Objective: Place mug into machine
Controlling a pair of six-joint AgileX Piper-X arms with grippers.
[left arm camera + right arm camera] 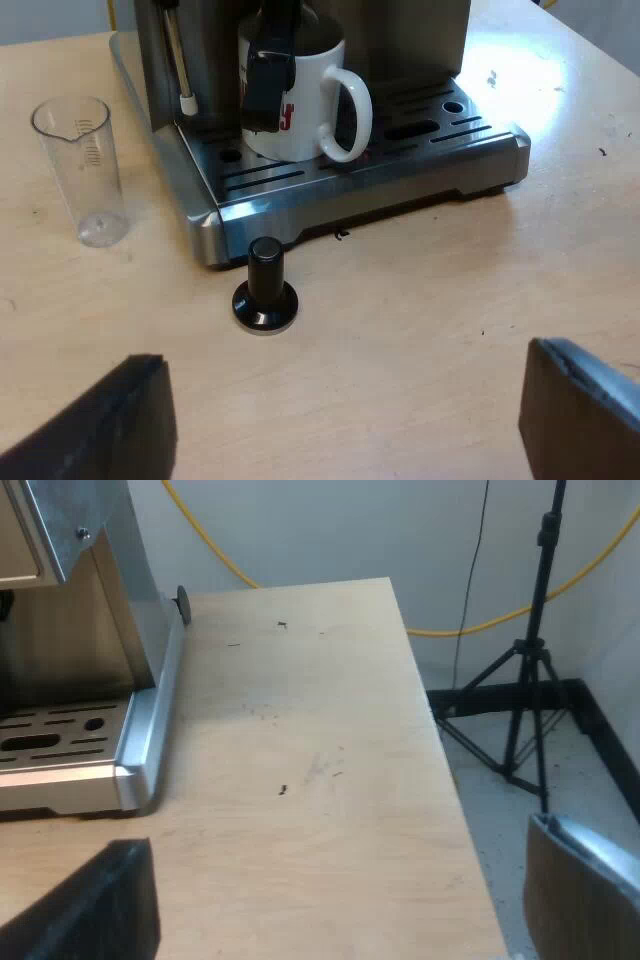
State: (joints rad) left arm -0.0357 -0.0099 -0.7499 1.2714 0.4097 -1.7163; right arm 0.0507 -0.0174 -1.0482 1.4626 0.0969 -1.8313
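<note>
Finding the mug (300, 105) standing upright on the machine's drip tray (420, 165), well ahead of the left claw (345, 400) and apart from it; judging the placement as done or very nearly so. Recording the left claw as spread wide, gripping nothing, hanging over bare worktop (450, 300). Recording the right claw (340, 890) as released and empty too, hanging over the worktop near its edge, with the tray's corner just ahead.

Flagging hazards:
- Seeing a black-knobbed tamper (265, 292) standing between the left claw and the tray, just beside the tray's lip; expecting any forward reach toward the mug to topple or shove it.
- Seeing a dark handle (268, 80) hanging across the mug's face; expecting a fresh grasp there to catch it and tip the mug.
- Noting a measuring glass (82, 170) near the tray's side, probably light and easily swept over.

Making out red lettering on the mug, mostly hidden behind the dark handle, not readable. Making out graduation marks on the glass, figures too small to read. Finding no brand name.
</note>
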